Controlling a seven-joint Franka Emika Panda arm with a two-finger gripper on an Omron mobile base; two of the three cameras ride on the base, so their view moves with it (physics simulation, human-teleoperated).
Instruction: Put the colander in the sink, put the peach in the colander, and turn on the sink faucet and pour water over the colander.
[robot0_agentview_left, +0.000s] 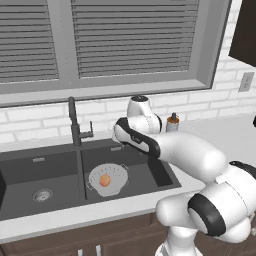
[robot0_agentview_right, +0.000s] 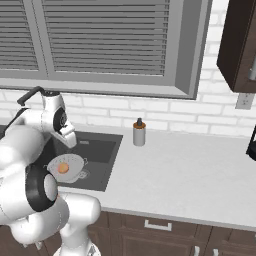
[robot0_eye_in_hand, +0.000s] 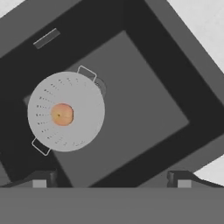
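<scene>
The round metal drain (robot0_eye_in_hand: 100, 86) is mostly hidden beneath the light grey-white perforated colander (robot0_eye_in_hand: 83, 127); only the tips of the pincer (robot0_eye_in_hand: 111, 180) show.

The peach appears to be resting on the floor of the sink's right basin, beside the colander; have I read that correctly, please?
Not quite. The peach lies inside the colander, at its centre, not beside it. The colander itself stands in the right basin of the sink, as the hand view shows most plainly.

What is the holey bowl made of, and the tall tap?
The colander looks like matte light-grey plastic or enamel: pale, no shine, rows of small holes; hard to say which. The sink faucet looks like dark brushed metal: thin, dull grey, faint highlights.
</scene>
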